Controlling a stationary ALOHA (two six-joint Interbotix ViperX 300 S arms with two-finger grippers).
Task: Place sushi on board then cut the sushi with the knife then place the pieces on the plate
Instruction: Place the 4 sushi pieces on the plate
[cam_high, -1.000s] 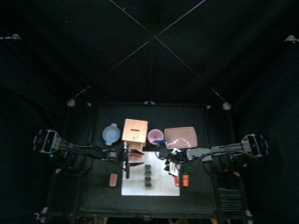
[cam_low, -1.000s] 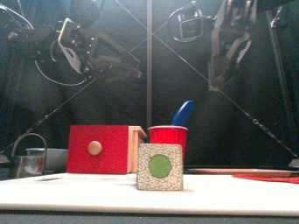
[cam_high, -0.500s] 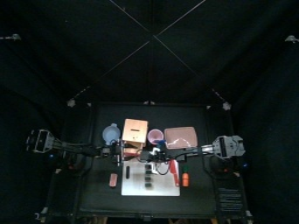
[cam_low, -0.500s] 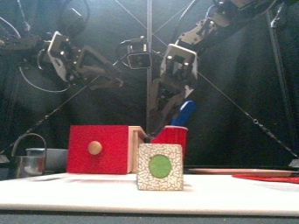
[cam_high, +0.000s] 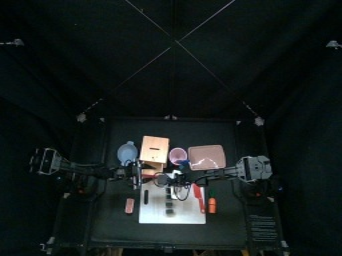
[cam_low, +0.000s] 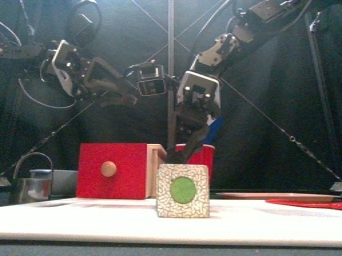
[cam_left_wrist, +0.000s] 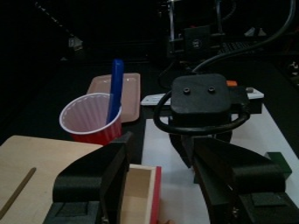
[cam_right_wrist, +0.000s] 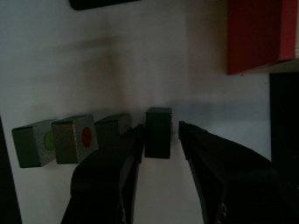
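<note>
**Right fingers (cam_high: 171, 181) drop over the sushi (cam_low: 183, 191)**

Since the frame half a second back, the right arm has swung further in toward the middle and sunk lower. The left arm has barely shifted.

Top view: the right fingers hang over the 12 o'clock end of the board (cam_high: 150, 215). The left fingers (cam_high: 143, 178) sit just at their 9 o'clock, near the box (cam_high: 155, 147). The plate (cam_high: 209, 157) lies on the surface at about 1 o'clock from the board, and the cup (cam_high: 178, 156) stands between box and plate.

Front view: the sushi stands end-on on the board. The right fingers are at its 12 o'clock, not yet down to it. The blue knife (cam_low: 210, 130) stands in the cup behind.

Left wrist view: the left fingers are spread wide and empty, facing the right arm.

Right wrist view: the right fingers are parted and hold nothing. They straddle one dark piece (cam_right_wrist: 159, 143), which stands in line with three more in a row beside it. Neither finger seems to touch it.

The step in hand looks like taking this end piece. The roll is already cut into separate pieces.

- Keep the piece centred between the fingers.
- Go down until the tips reach well along its flat sides, then close gently.
- Lift straight up so the neighbouring pieces are not dragged or tipped.
</note>
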